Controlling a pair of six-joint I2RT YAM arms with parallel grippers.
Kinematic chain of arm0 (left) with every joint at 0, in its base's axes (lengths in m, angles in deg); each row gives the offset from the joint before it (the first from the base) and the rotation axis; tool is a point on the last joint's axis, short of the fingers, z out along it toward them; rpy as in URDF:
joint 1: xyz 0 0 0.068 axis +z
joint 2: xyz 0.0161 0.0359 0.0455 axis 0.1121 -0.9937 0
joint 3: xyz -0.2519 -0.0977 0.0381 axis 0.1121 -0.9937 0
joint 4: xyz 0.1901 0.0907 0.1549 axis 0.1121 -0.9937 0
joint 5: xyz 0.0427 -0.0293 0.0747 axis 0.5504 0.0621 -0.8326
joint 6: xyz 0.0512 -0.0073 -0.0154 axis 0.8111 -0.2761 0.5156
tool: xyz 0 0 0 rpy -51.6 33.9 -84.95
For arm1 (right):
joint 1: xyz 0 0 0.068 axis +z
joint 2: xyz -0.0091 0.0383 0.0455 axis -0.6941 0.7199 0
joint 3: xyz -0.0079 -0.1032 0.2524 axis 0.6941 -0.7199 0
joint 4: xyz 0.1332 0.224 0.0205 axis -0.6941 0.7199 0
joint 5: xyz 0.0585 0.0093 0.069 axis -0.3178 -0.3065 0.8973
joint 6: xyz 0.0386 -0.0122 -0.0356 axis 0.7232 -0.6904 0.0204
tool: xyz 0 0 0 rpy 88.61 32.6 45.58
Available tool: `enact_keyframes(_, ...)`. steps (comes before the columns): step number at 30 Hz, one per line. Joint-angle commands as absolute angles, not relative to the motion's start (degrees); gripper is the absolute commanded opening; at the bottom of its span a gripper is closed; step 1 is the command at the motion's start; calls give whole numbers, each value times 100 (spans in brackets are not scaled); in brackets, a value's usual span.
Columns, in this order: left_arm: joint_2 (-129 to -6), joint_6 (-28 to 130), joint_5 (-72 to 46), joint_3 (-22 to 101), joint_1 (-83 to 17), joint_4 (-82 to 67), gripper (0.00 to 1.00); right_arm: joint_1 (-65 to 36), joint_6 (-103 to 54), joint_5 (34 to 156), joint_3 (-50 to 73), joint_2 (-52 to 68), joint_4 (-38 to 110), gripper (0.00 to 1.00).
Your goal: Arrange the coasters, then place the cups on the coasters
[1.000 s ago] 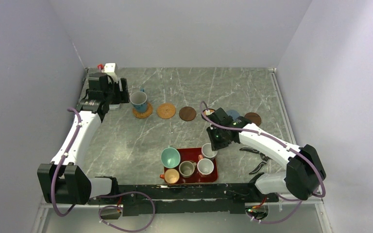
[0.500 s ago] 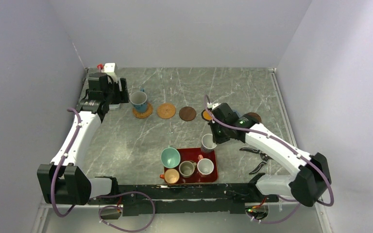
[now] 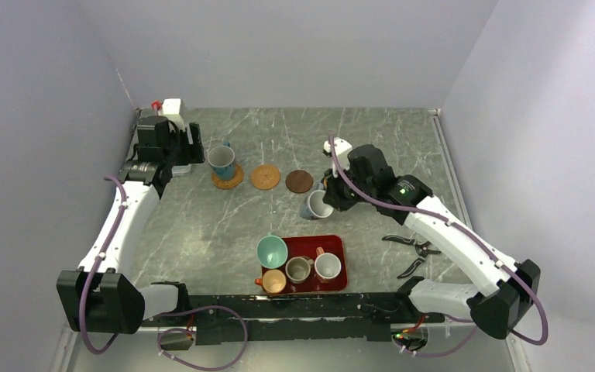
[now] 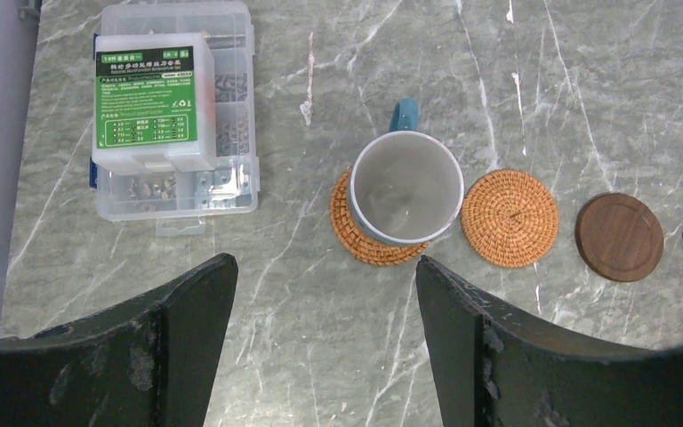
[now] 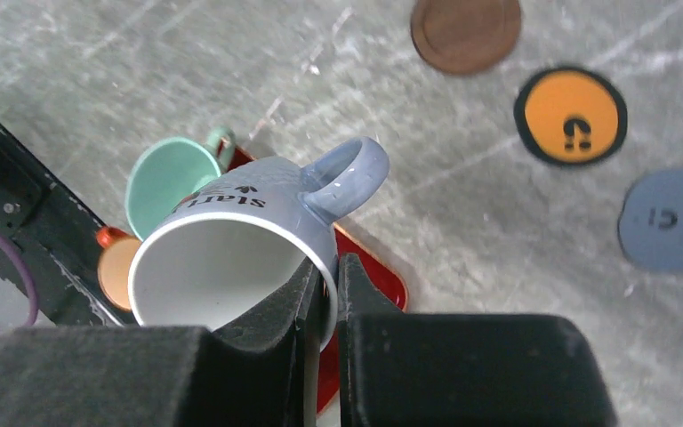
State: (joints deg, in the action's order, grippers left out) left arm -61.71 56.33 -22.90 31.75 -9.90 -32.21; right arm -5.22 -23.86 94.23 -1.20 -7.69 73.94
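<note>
Far left, almost no change: keeps the left gripper (image 4: 320, 276) hanging over the bench (image 4: 542, 80), fingers spread wide and empty, just left of the blue-handled cup (image 4: 406, 187). Sits already on a woven coaster (image 4: 365, 245), that one, so counts as done.

Rightward along the far row, lies bare and waiting: second woven coaster (image 4: 509, 218), dark brown coaster (image 4: 620, 237), black coaster (image 5: 571, 116) with an orange centre, blue-grey coaster (image 5: 671, 221).

Nearer, in the middle, has just given up one cup: red tray (image 3: 335, 243), now carrying only the teal cup (image 3: 272, 251), grey-olive cup (image 3: 298, 269), white cup (image 3: 327, 266) and orange cup (image 3: 273, 280).

Right of that, the real change. Stood on the tray's far right corner a second ago; now hangs tilted in the air, off the tray and over the bench, near the dark brown coaster: pale lettered cup (image 5: 231, 240), pinched by its rim between the closed fingers of the right gripper (image 5: 325, 267). Means the pick has held and a second cup is on its way to the row. Probably needs levelling before going down on a bare coaster.
</note>
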Motion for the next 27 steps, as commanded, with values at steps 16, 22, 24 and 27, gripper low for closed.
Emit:
enact_keyframes(16, -5885, 5610, -2284, 3177, -1009, -2928, 79, -410, -4347, 10800, 2899, 2019, 6509, 0)
enact_keyframes(22, -5892, 5594, -2279, 3181, -1025, -2932, 79, -407, -5255, 11153, 3261, 2750, 6679, 0)
enact_keyframes(24, -5890, 5587, -2251, 3175, -1044, -2914, 79, -406, -5458, 11250, 3098, 2789, 6406, 0)
enact_keyframes(27, -5888, 5577, -2222, 3155, -1059, -2893, 79, -399, -5769, 11430, 2805, 2754, 5968, 0)
